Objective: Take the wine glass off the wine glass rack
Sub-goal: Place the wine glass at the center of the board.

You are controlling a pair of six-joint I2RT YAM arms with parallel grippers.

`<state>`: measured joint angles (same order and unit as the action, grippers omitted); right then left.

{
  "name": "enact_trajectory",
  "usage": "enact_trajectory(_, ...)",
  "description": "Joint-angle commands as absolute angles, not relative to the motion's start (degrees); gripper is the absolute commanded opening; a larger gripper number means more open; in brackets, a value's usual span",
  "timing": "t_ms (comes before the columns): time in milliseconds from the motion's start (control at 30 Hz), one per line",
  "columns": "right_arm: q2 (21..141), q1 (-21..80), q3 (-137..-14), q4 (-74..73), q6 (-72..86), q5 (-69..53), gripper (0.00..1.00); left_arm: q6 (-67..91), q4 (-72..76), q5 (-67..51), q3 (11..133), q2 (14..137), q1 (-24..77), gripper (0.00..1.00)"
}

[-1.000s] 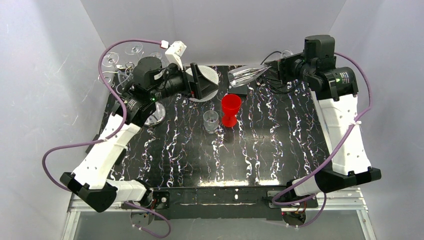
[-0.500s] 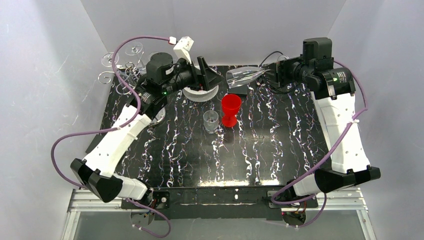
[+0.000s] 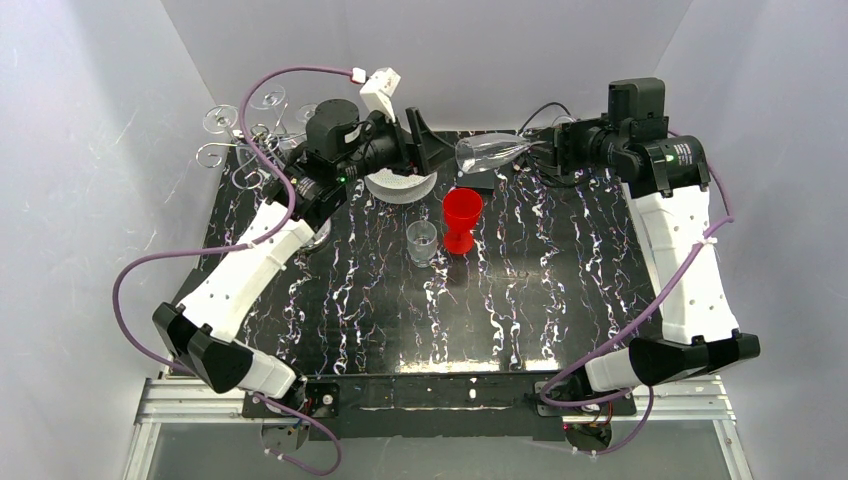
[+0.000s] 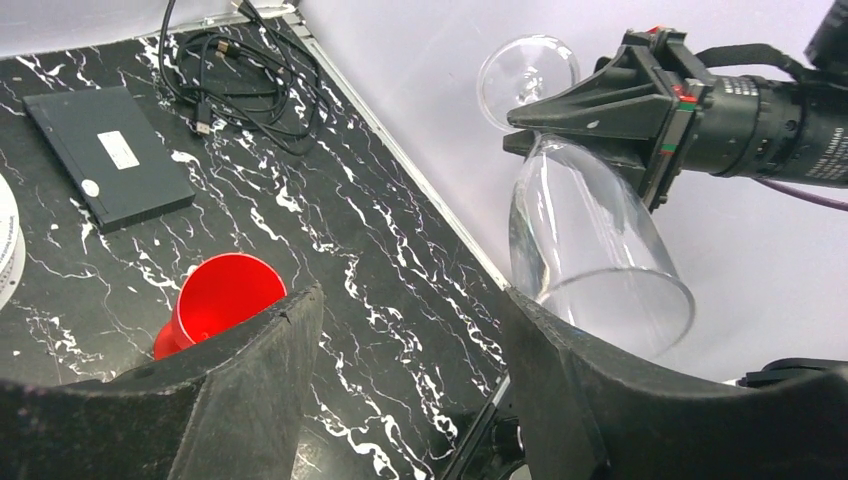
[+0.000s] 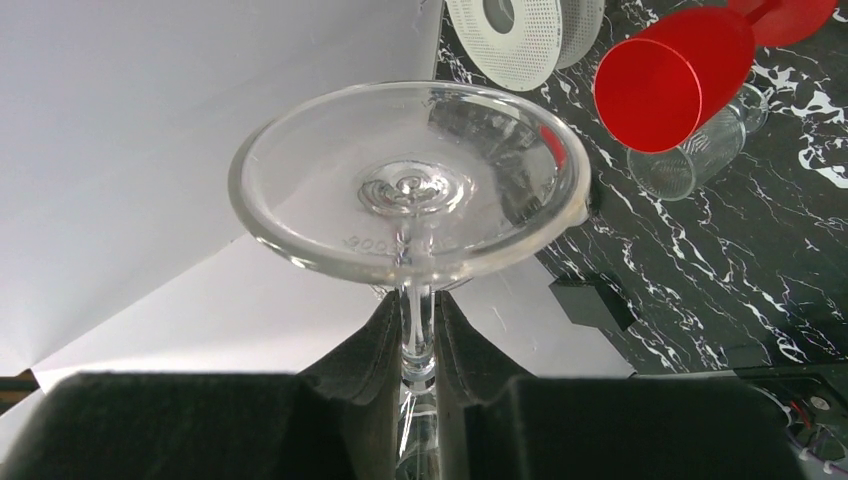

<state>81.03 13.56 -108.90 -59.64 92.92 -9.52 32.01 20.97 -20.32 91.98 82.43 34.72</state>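
Note:
A clear wine glass lies sideways in the air near the back wall, its bowl pointing left. My right gripper is shut on its stem, with the round foot just beyond the fingertips. My left gripper is open, level with the bowl's rim; its right finger is beside the rim and nothing is between the jaws. The wine glass rack, thin silver wire, stands at the back left, partly hidden by the left arm, with glass feet on its arms.
A red cup and a small clear tumbler stand mid-table. A white ribbed spool sits under the left gripper. A flat black box and coiled cables lie by the back wall.
My left arm has swung right and back, bringing its gripper up to the bowl of the held glass, and its jaws have narrowed somewhat. The right gripper and glass have barely moved.

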Motion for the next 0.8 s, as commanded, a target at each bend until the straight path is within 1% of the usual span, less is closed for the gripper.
enact_trajectory(0,79.28,11.4,-107.77,-56.83,94.48,-10.86,0.01,28.99,21.58,-21.15,95.58,80.07,35.07,0.64)
enact_trajectory(100,78.81,10.36,-107.02,-56.71,94.17,-10.96,0.01,27.65,19.5,-21.04,95.88,78.93,35.07,0.64)
enact_trajectory(233,78.56,10.11,-105.84,-56.08,94.43,-11.74,0.01,28.32,18.35,-24.1,96.89,79.25,35.06,0.65)
enact_trajectory(533,79.0,10.11,-105.4,-54.89,95.0,-15.12,0.01,29.63,19.97,-26.14,97.51,81.09,35.46,0.65)
enact_trajectory(767,78.94,10.1,-105.0,-54.92,95.67,-17.3,0.01,29.62,20.83,-26.28,101.41,85.25,36.09,0.6)
